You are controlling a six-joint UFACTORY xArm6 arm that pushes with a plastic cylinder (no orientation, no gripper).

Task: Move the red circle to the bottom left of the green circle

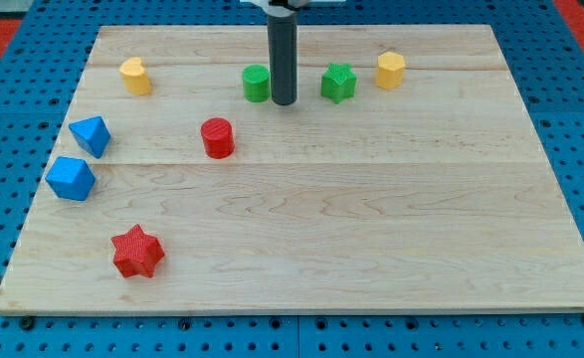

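Note:
The red circle (pixel 217 137) stands on the wooden board, left of centre. The green circle (pixel 257 83) stands above and to the right of it, near the view's top. My tip (pixel 284 102) is just right of the green circle, close to it or touching it, and up-right of the red circle, apart from it.
A green star (pixel 338 83) and a yellow hexagon (pixel 390 70) sit right of the tip. A yellow block (pixel 135 76) is at top left. Two blue blocks (pixel 91 135) (pixel 71 178) sit at the left edge. A red star (pixel 137 251) is at bottom left.

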